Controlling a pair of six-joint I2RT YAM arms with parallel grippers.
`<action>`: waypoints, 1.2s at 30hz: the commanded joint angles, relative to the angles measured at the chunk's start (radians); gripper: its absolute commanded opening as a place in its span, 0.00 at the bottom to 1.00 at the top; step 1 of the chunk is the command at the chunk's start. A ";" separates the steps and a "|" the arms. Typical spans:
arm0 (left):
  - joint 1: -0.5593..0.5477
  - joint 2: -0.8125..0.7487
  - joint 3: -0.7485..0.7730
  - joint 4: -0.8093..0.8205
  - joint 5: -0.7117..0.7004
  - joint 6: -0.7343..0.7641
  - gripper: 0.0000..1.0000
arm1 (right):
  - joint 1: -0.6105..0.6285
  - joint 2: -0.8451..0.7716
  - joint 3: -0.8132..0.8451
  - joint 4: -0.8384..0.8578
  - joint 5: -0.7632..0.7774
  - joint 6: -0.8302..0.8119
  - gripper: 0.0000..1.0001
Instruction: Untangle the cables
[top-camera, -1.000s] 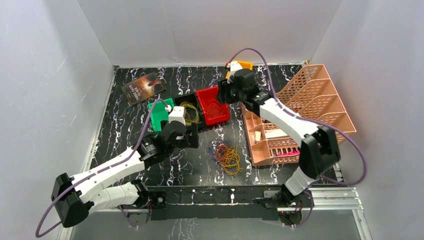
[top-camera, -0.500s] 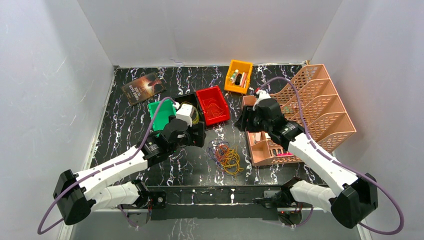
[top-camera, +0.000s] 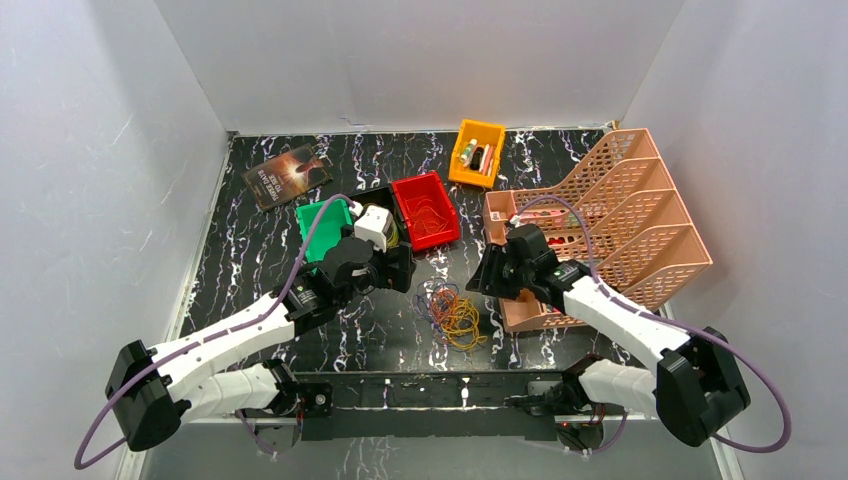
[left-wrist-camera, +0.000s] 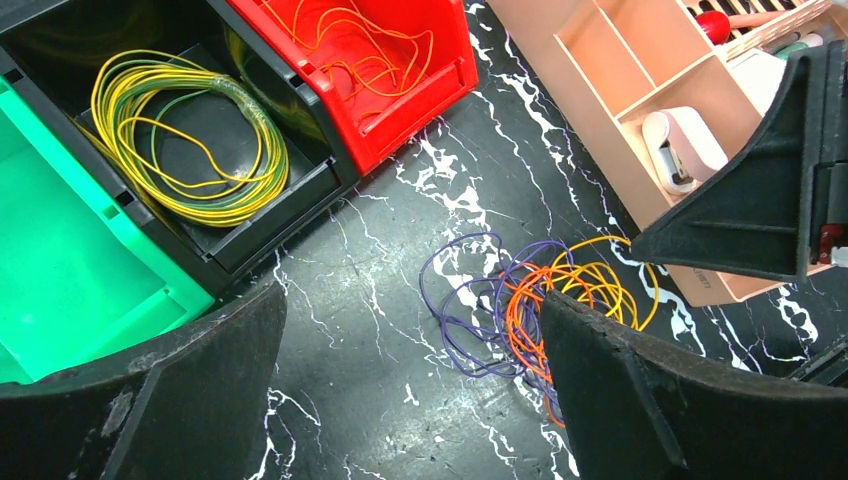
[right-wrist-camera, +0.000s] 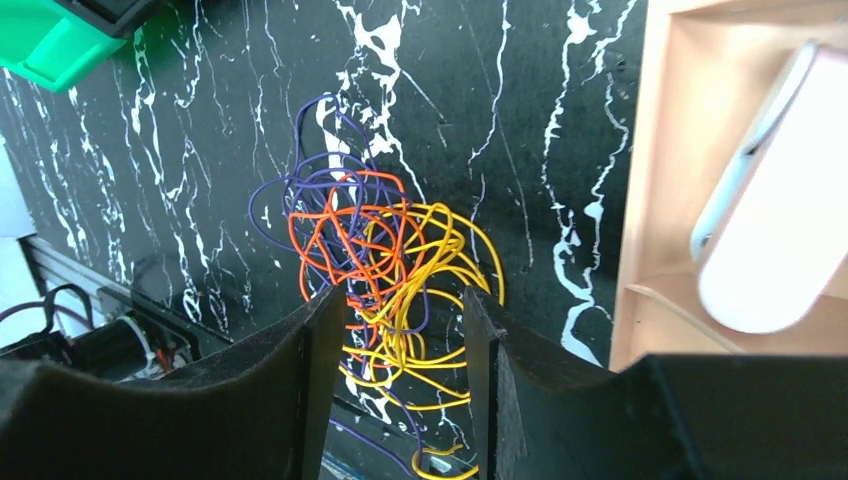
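Cables (top-camera: 455, 318) lie untouched near wide-spread left end effector (left-wrist-camera: 415, 395) and partly spread, empty right end effector (right-wrist-camera: 400, 335).

The cables (top-camera: 455, 315) are a purple, orange and yellow scribble on a black table (top-camera: 240, 262) with white marble veins. Behind: red bin (left-wrist-camera: 425, 100), green bin (left-wrist-camera: 70, 250), orange bin (top-camera: 492, 128), peachy-pink organiser (top-camera: 640, 200).
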 joint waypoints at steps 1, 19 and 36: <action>0.002 -0.028 -0.009 0.024 0.005 0.002 0.98 | 0.005 0.025 -0.015 0.102 -0.077 0.043 0.54; 0.002 -0.022 -0.024 0.041 0.012 -0.009 0.98 | 0.028 0.084 -0.023 0.084 -0.121 0.006 0.31; 0.002 -0.128 -0.167 0.393 0.122 0.073 0.98 | 0.029 -0.079 0.200 -0.095 -0.048 -0.245 0.00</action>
